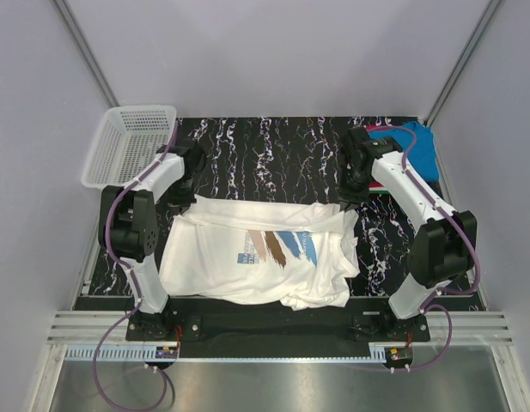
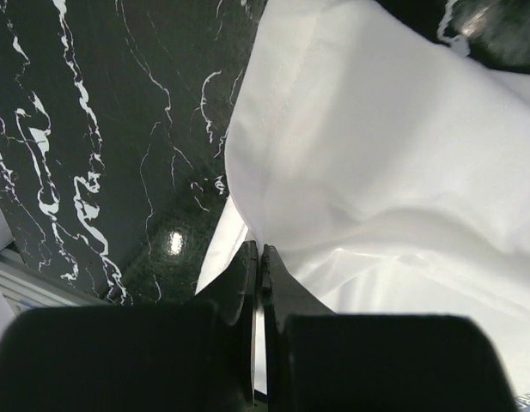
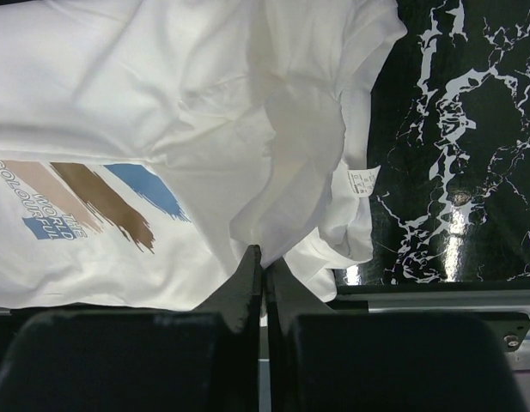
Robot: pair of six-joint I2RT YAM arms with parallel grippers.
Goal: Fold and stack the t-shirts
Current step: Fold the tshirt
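The large white t-shirt (image 1: pixel 256 253) with blue and brown brush strokes lies rumpled in the middle of the black marble table (image 1: pixel 273 150). My left gripper (image 1: pixel 185 193) is shut on its far left corner; the left wrist view shows white cloth (image 2: pixel 368 146) pinched at the fingertips (image 2: pixel 258 251). My right gripper (image 1: pixel 349 196) is shut on its far right corner; the right wrist view shows the shirt (image 3: pixel 161 103) hanging from the fingertips (image 3: pixel 263 254), lifted off the table. A blue t-shirt (image 1: pixel 419 148) with a red one under it lies at the far right.
A white mesh basket (image 1: pixel 127 144) stands at the far left corner, partly off the table. Grey walls close in on both sides. A metal rail (image 1: pixel 273 330) runs along the near edge by the arm bases.
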